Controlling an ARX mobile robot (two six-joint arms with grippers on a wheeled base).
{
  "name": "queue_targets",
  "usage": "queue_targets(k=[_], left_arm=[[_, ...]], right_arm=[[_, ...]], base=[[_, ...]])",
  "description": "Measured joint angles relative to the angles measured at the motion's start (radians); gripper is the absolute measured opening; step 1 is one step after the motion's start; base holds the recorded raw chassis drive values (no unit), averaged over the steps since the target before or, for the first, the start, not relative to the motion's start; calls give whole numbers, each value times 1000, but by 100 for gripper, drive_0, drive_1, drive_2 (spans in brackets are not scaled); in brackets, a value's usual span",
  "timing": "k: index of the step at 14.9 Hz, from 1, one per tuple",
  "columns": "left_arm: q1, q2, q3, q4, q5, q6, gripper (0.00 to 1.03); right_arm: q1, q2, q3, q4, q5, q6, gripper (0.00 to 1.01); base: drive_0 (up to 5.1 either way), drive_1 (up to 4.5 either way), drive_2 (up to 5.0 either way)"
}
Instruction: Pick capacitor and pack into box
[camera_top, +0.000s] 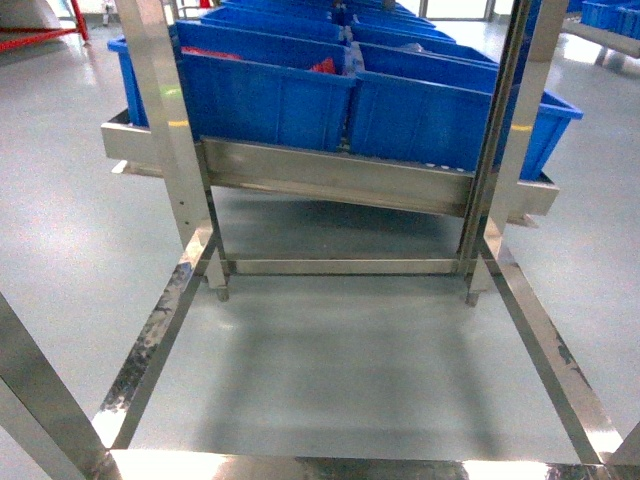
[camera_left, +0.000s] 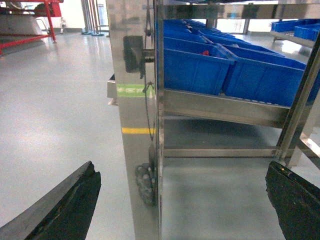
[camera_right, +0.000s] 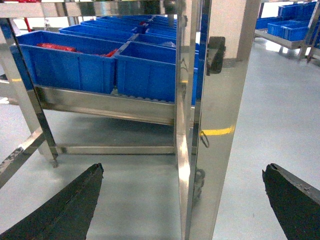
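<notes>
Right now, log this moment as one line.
stage: idle | left gripper: open, empty | right gripper: open, empty | ahead: blue bins on steel rack | box: unseen

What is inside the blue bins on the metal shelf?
The left blue bin shows something red near its back corner. The right blue bin hides its contents behind its front wall. Both sit on the steel rack.

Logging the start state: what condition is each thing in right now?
Left claw: open, holding nothing.
Right claw: open, holding nothing.
Blue bins: lidless, sitting in rows on the rack shelf; red items show in some.
Steel rack: upright on the floor, shelf slightly tilted.
</notes>
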Motion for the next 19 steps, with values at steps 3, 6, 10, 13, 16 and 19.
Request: queue_targets(k=[3,6,10,13,16,19], left_arm=[[0,0,0,0,0,0,98],[0,0,0,0,0,0,98],[0,0,0,0,0,0,98],[0,0,0,0,0,0,98],[0,0,0,0,0,0,98],[0,0,0,0,0,0,98]], right_arm=[[0,0,0,0,0,0,98],[0,0,0,0,0,0,98],[0,0,0,0,0,0,98],[0,0,0,0,0,0,98],[0,0,0,0,0,0,98],[0,0,0,0,0,0,98]], base=[[0,0,0],[0,0,0],[0,0,0],[0,0,0],[0,0,0],[0,0,0]])
